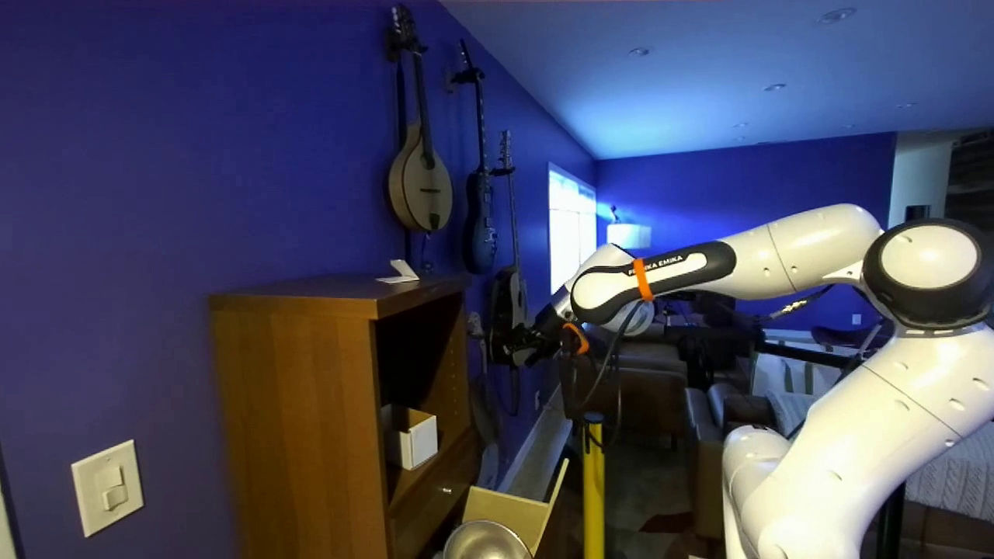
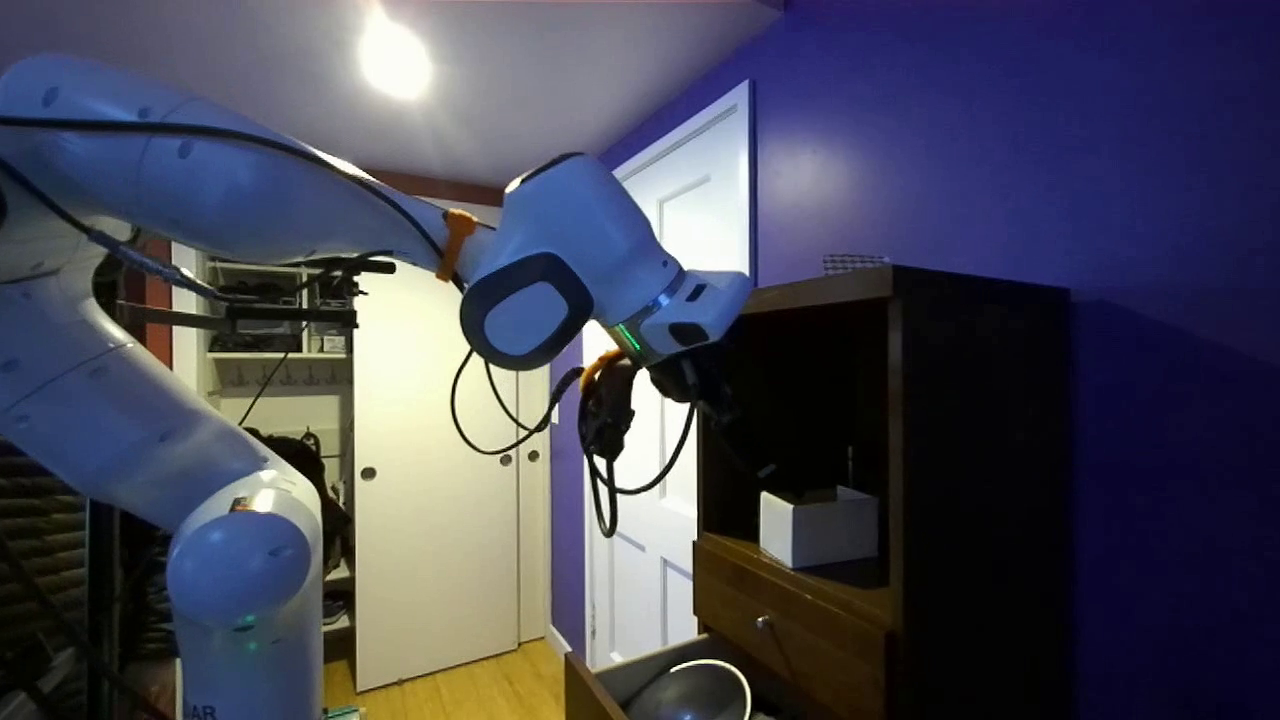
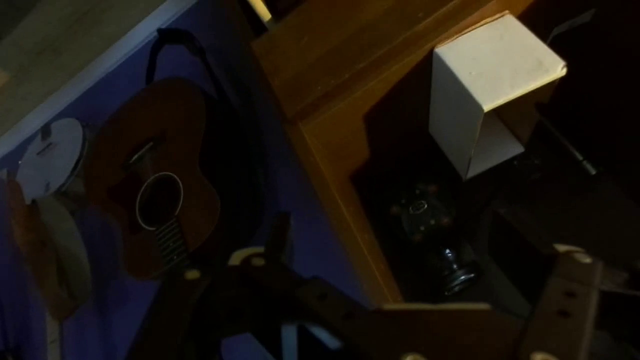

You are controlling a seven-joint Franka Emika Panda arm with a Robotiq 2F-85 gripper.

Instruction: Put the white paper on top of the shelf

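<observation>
A folded white paper [image 1: 401,272] lies on top of the brown wooden shelf [image 1: 299,419], near its far edge, in an exterior view. In an exterior view a small patterned thing [image 2: 855,263] shows on the shelf's top; I cannot tell if it is the paper. My black gripper [image 1: 522,347] is outside the shelf, below the height of its top, and tilted toward the open compartment; it is dark against the shelf [image 2: 980,450] in an exterior view [image 2: 738,425]. In the wrist view the gripper's fingers [image 3: 400,237] are spread wide, with nothing seen held between them.
A white open box [image 3: 497,65] stands in the shelf compartment, seen also in both exterior views [image 1: 411,437] [image 2: 820,525]. Dark objects [image 3: 425,210] lie beside it. An open drawer below holds a metal bowl [image 1: 488,539]. Guitars [image 3: 160,185] hang along the blue wall.
</observation>
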